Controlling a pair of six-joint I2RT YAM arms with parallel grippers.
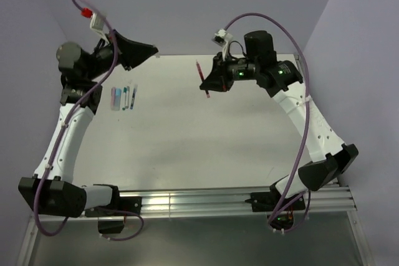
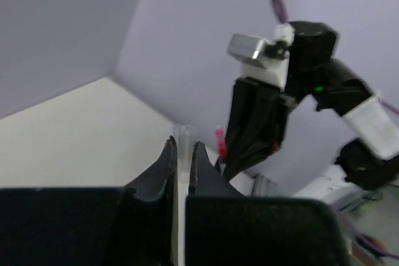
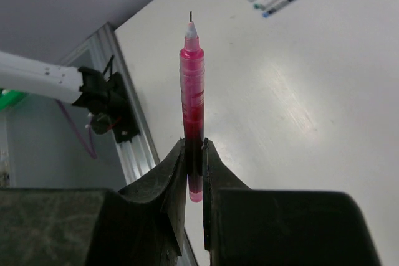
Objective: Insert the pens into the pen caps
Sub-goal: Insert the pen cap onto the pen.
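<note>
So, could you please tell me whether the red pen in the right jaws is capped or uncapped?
Uncapped: the red pen, clamped in the jaws of the right gripper, shows a bare nib, no cap.

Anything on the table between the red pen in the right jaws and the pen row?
Nothing. Top view shows bare tabletop between the red pen and the pen row.

On the white table (image 1: 206, 135), pens (image 1: 131, 96) and pen caps (image 1: 116, 98) lie side by side near its left edge.
</note>
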